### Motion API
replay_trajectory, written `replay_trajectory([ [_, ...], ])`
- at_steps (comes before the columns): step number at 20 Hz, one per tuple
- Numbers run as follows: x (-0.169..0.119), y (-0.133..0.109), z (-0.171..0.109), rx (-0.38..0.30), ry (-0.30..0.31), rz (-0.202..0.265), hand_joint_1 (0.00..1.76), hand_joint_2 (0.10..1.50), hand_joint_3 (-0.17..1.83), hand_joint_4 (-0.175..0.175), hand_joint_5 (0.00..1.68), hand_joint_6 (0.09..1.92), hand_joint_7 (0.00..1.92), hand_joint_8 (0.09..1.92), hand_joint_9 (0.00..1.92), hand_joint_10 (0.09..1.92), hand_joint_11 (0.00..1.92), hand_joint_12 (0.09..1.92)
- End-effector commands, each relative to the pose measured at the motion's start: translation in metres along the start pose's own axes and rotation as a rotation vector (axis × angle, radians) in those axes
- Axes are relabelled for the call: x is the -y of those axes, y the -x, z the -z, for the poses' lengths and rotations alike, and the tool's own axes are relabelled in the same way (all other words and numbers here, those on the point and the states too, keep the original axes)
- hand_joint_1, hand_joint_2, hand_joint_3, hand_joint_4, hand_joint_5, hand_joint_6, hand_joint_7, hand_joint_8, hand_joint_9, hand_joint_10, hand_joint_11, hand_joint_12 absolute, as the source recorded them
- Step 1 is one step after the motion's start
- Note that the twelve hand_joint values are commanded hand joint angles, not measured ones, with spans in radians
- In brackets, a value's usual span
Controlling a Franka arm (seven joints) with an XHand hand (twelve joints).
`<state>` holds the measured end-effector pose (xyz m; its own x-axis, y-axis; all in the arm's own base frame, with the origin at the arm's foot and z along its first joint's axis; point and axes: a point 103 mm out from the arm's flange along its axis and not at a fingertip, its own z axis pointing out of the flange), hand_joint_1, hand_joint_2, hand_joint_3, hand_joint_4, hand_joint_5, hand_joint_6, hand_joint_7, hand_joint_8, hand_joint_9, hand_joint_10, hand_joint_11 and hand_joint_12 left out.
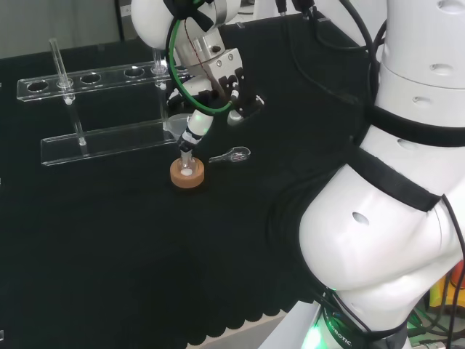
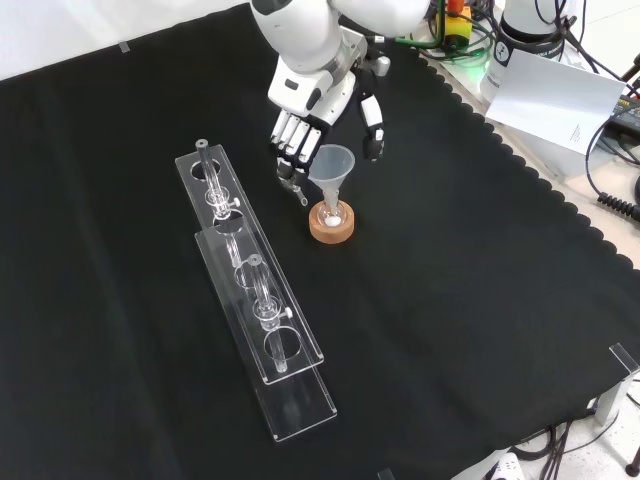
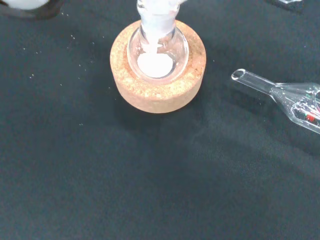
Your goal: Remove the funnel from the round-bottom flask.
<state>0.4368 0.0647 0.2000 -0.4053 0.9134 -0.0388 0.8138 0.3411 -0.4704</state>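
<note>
- Front view, as I see it: the robot hand (image 2: 312, 100) hangs over the worktop (image 2: 480, 300) just above and left of the funnel (image 2: 332, 165), fingers (image 2: 289, 135) fairly straight and spread apart, thumb out toward the right, closed on nothing that I can see.
- The funnel stands upright with its stem in the neck of the round-bottom flask (image 2: 331, 215), which sits in a cork ring (image 2: 331, 225) near the middle of the black cloth.
- Left of the cork ring a long clear rack (image 2: 262, 330) runs from far to near, with glass tubes standing in its holes; it lies close beside the fingers.
- Head view: a small clear glass piece (image 1: 231, 154) lies on the cloth just right of the cork ring (image 1: 187, 174).
- I find the funnel hard to make out in the head view, where the hand (image 1: 218, 80) covers it.
- Wrist view: the flask (image 3: 157, 50) holds a little white matter at its bottom, and its neck is cut off at the picture's edge.
</note>
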Motion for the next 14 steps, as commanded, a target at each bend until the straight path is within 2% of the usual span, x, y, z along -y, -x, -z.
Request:
replay_trajectory([
  [1, -0.003, 0.004, -0.005, -0.008, 0.001, -0.002, 0.61, 0.64, 0.38, -0.048, 0.00, 0.09, 0.00, 0.23, 0.12, 0.82, 0.18, 1.40],
  [6, -0.006, 0.009, -0.011, -0.026, 0.037, -0.003, 0.62, 0.65, 0.37, -0.050, 0.00, 0.09, 0.00, 0.26, 0.14, 0.81, 0.18, 1.40],
  [14, -0.011, 0.017, -0.018, -0.012, 0.026, -0.011, 0.63, 0.67, 0.34, -0.052, 0.00, 0.09, 0.00, 0.34, 0.27, 0.77, 0.18, 1.39],
])
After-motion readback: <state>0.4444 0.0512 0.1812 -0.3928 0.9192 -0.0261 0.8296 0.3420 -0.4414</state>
